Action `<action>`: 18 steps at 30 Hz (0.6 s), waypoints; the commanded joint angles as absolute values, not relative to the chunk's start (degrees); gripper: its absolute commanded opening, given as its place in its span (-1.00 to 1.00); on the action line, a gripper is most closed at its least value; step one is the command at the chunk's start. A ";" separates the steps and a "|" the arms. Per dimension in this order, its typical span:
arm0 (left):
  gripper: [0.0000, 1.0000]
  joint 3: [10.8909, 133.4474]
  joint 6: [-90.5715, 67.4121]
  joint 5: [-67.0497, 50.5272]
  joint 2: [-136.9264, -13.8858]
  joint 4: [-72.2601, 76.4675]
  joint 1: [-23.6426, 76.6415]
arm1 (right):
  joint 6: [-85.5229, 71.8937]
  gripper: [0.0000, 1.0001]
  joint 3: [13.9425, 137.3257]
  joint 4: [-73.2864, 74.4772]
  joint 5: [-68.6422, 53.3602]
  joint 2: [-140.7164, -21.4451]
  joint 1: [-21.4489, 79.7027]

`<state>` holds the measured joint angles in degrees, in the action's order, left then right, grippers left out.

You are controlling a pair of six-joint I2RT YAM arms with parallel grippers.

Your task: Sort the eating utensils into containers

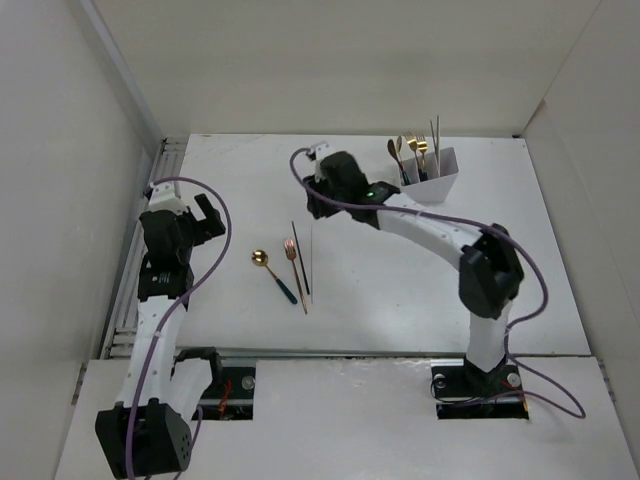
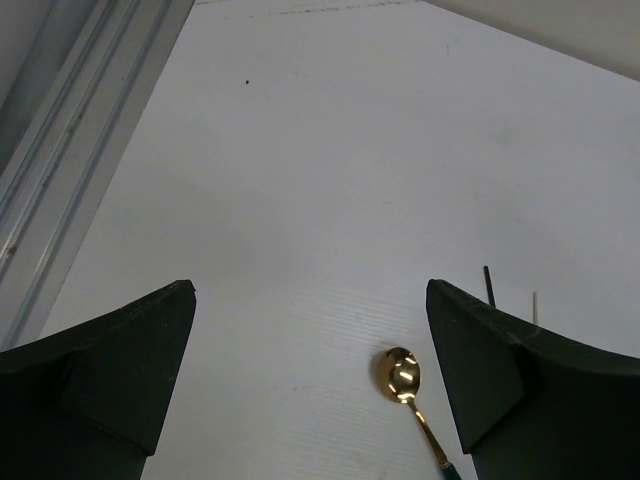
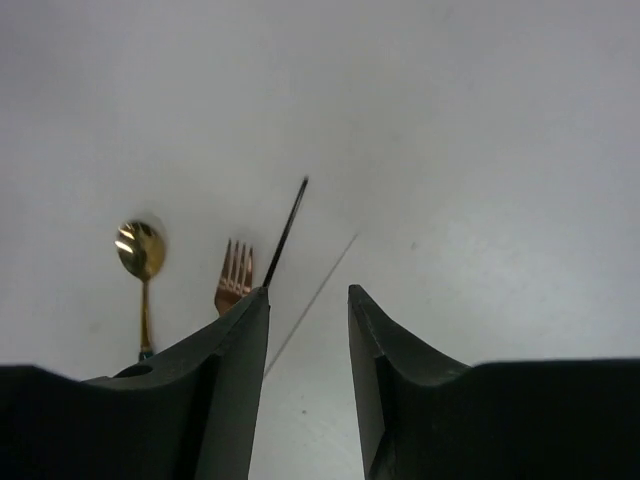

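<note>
My left gripper [image 2: 310, 300] is spread wide and empty; my right gripper [image 3: 308, 295] is slightly parted and empty. Well left of the white box [image 1: 441, 187] lie a gold spoon [image 1: 272, 274], a copper fork [image 1: 296, 272] and chopsticks [image 1: 303, 258]. More utensils [image 1: 415, 150] stand inside the box.

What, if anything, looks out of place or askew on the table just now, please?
Nothing looks spilled or damaged. Only the unsorted pieces stand out: a gold-headed spoon with a teal handle, a copper fork and two thin chopsticks lie loose mid-table, while the white rectangular box holds other utensils upright.
</note>
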<state>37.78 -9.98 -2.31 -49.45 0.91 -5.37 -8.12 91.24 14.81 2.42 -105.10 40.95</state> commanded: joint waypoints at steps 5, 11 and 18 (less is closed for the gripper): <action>1.00 36.30 -12.39 -2.72 -44.82 1.68 -5.71 | -17.40 -0.15 99.40 31.62 9.31 -118.82 47.81; 1.00 35.68 -12.39 -2.72 -42.98 0.97 -5.71 | -20.21 -0.15 97.74 32.26 9.32 -122.51 48.95; 1.00 35.07 -12.39 -2.72 -41.31 -0.09 -5.19 | -19.69 -0.20 98.26 35.42 11.24 -126.56 50.27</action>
<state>35.27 -11.70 -2.52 -42.83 -1.21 -5.34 -18.87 96.33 32.84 8.88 -124.84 49.34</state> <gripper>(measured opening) 0.997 0.403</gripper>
